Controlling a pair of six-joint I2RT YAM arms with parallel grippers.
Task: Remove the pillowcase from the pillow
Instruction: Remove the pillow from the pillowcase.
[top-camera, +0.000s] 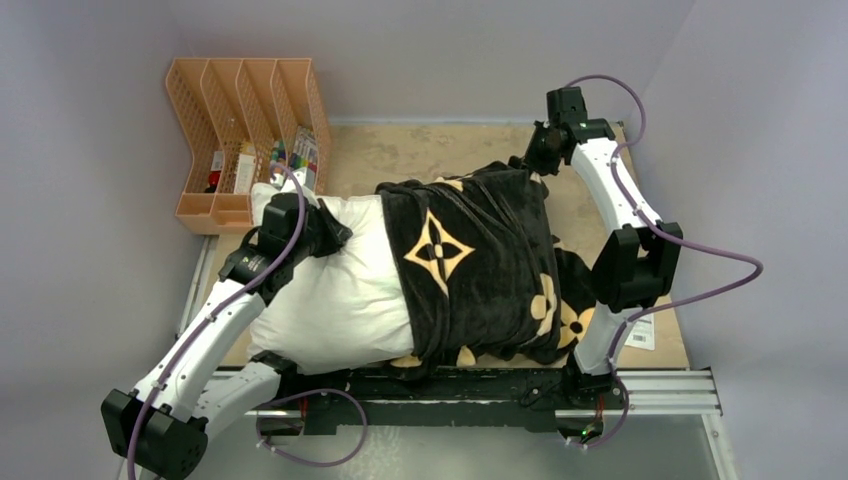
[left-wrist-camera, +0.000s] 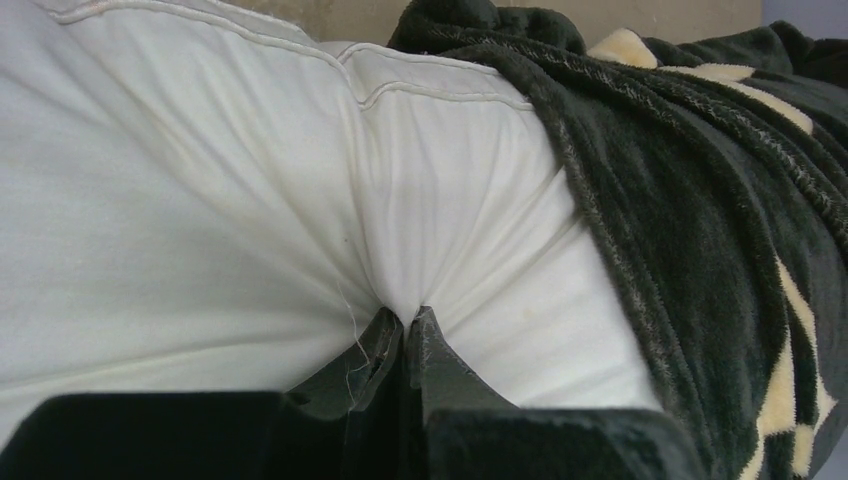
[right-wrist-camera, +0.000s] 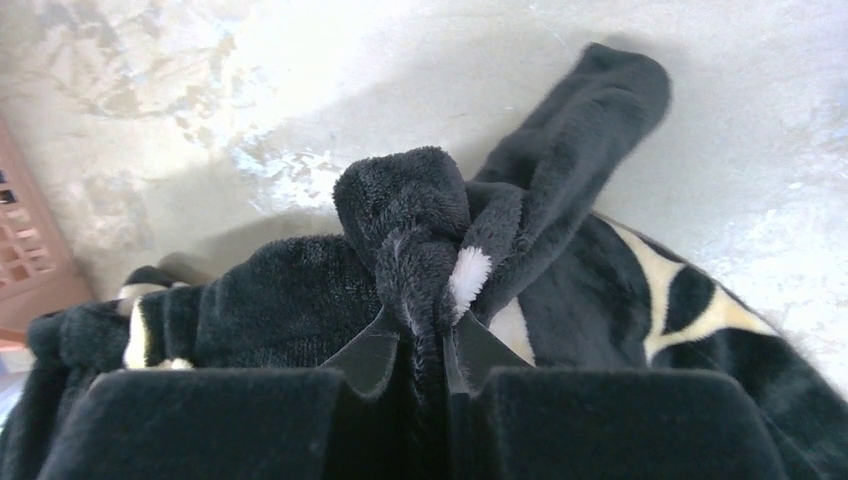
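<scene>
- Black plush pillowcase (top-camera: 480, 260) with tan flower and star motifs covers the right part of the puffy white rectangular pillow (top-camera: 335, 295), which lies across the tan worktop (top-camera: 400, 150).
- Your left wrist view shows what the top view cannot: the left fingers (left-wrist-camera: 375, 350) pinched on a fold of the pillow.
- Your right wrist view shows the right fingers (right-wrist-camera: 372, 355) clamping a bunched corner of the pillowcase.
- You cannot see the pillow's covered end.

The left arm (top-camera: 200, 340) and right arm (top-camera: 625, 190) had white shells, black joints, black wedge-like fingers (left-wrist-camera: 440, 365) and purple cables (top-camera: 600, 78) (one along each).
</scene>
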